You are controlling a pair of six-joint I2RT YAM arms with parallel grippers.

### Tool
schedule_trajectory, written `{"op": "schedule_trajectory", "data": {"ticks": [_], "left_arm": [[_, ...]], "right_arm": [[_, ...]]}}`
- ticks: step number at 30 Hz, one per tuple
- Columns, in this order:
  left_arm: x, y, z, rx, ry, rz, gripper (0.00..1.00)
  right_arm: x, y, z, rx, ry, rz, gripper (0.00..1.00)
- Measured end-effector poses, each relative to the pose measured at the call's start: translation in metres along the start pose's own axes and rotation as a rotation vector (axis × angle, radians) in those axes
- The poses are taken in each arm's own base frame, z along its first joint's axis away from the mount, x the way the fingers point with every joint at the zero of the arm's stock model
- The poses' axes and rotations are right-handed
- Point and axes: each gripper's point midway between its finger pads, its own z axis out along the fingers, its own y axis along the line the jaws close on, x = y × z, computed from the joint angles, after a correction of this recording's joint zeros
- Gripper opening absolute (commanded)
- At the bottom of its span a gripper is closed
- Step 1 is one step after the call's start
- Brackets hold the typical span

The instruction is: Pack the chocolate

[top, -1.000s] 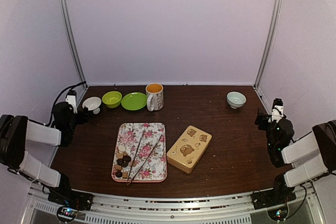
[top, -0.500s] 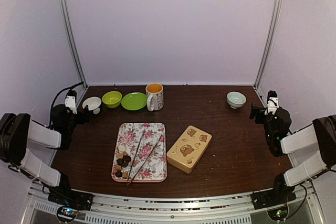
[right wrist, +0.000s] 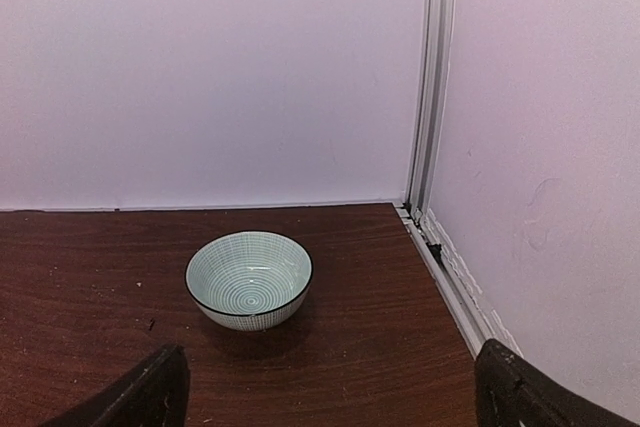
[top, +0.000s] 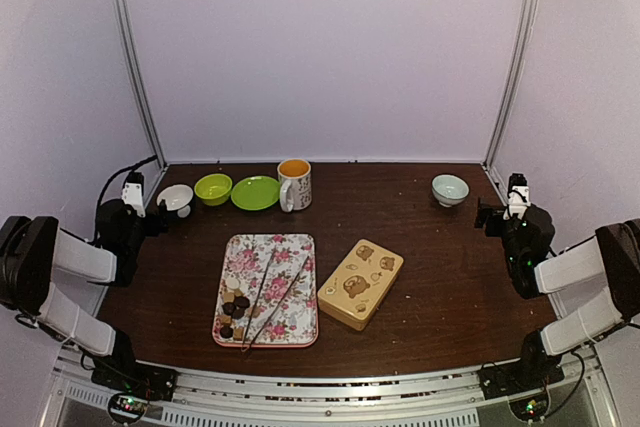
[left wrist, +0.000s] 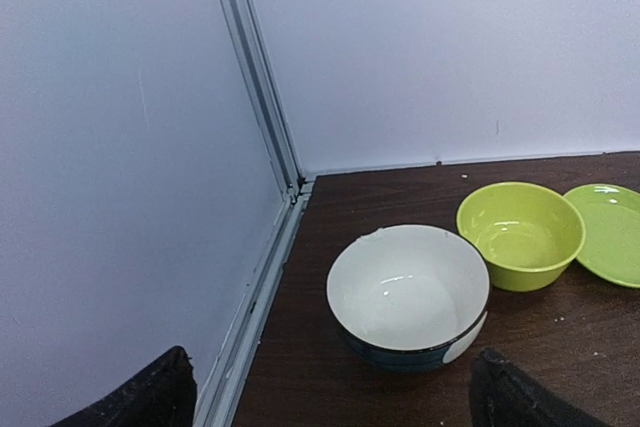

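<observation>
Figure: The chocolate [top: 232, 309] is lying in a small cluster on the near-left corner of the floral tray [top: 295, 327]. The metal tongs [top: 272, 295] are lying just beside it on the right, their long axis running near-to-far with a slight lean. The left gripper [top: 158, 219] is hanging at the table's left edge, its jaws spread wide and holding nothing. It is facing the white bowl [left wrist: 408, 292] and the green bowl [left wrist: 520, 235] in the far-left corner, so the chocolate is sitting behind it and to its right. The right gripper [top: 488, 217] is likewise standing wide and empty, facing the pale blue bowl [right wrist: 248, 279], well apart from the tray. The left arm is judged the nearer to the chocolate. The pale wooden box [top: 360, 282] is lying between the tray and the right arm.
</observation>
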Motion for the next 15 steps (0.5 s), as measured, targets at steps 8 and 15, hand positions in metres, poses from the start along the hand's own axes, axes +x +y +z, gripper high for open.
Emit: {"op": "schedule_trajectory", "data": {"ticks": [8, 15], "left_arm": [[0.0002, 0.0019, 0.0, -0.011, 0.001, -0.001, 0.98], [0.0002, 0.0025, 0.0, -0.014, 0.002, -0.001, 0.98]], "right_arm": [[0.0, 0.0, 0.0, 0.0, 0.0, 0.0, 1.0], [0.0005, 0.0, 0.0, 0.0, 0.002, 0.0, 1.0]]}}
